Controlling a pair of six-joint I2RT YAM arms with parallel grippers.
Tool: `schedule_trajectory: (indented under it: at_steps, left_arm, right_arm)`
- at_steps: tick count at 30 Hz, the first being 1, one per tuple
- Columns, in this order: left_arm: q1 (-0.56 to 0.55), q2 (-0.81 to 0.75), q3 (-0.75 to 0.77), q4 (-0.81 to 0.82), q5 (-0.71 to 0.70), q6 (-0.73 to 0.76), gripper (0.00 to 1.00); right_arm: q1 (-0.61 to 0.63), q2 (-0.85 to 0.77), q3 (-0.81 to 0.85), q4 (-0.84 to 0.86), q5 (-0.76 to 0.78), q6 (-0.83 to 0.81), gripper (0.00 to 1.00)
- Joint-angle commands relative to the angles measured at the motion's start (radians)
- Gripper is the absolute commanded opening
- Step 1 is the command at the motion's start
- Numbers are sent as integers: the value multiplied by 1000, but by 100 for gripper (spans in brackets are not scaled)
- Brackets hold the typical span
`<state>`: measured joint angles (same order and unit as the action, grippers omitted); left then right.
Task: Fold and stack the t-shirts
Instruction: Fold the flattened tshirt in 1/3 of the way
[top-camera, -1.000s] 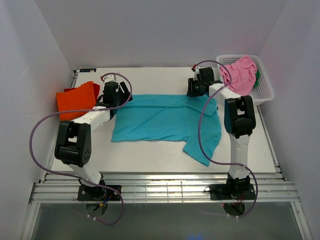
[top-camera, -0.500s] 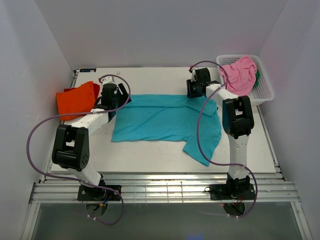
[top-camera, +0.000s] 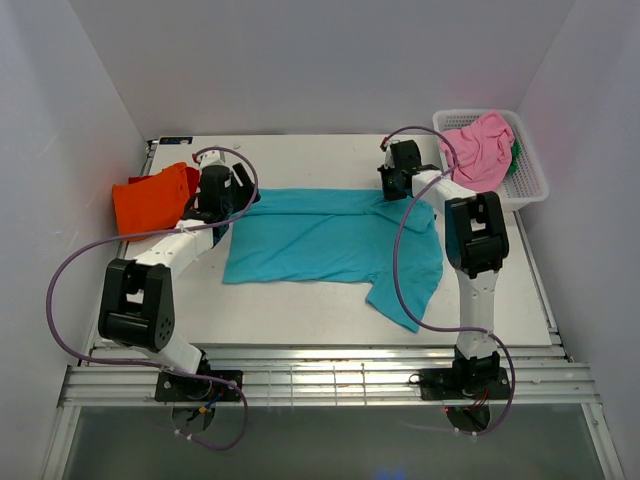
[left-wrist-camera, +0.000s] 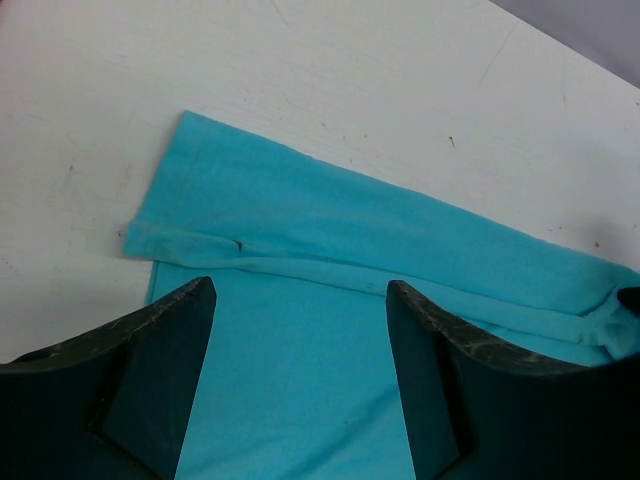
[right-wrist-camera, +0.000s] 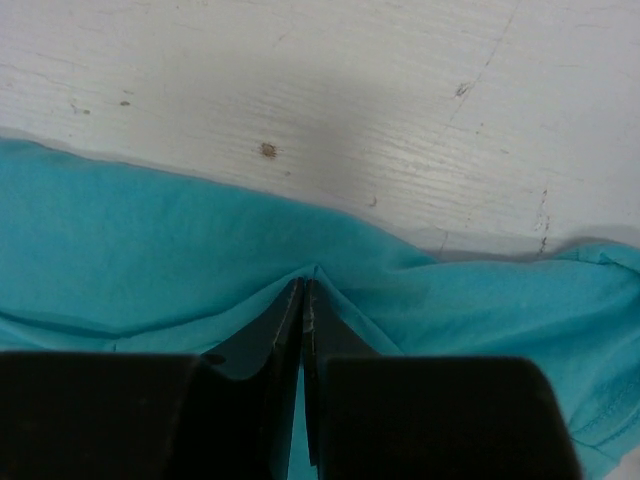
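A teal t-shirt (top-camera: 330, 235) lies spread flat across the middle of the table. My right gripper (top-camera: 392, 186) is at its far right edge. In the right wrist view the right gripper (right-wrist-camera: 303, 282) is shut on a pinched ridge of the teal cloth (right-wrist-camera: 150, 250). My left gripper (top-camera: 228, 192) hovers over the shirt's far left corner. In the left wrist view the left gripper (left-wrist-camera: 300, 290) is open, with teal cloth (left-wrist-camera: 330, 230) below and nothing between the fingers. A folded orange t-shirt (top-camera: 150, 200) lies at the far left. A pink t-shirt (top-camera: 482, 145) hangs over the basket.
A white lattice basket (top-camera: 530, 182) stands at the far right corner, with a bit of green cloth (top-camera: 514, 162) beside the pink shirt. White walls close in the table on three sides. Purple cables loop from both arms.
The right gripper has closed on the teal shirt's far edge. The left arm has lifted and drawn slightly back to the left, still open.
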<state>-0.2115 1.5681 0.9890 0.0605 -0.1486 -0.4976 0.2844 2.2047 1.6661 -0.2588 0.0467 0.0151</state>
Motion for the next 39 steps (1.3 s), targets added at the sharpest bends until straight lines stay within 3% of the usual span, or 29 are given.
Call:
schedule_trajectory:
  at_steps: [1,13,20,39]
  left_arm:
    - [-2,-60,-9,1,-11,5,79]
    - [-3,-89,-56,9,9,-15,80]
    - [-2,-108,-76,10,14,-16,80]
    - [-2,-89,-84,10,21,-16,79]
  right_arm:
    - [16,-91,-49,3,12,-9,8]
    - [111,-347,-316,29,54,22,8]
    - [153,-411,-440,24,74,52,8]
    - [271,-462,-514,-42,131,123,9]
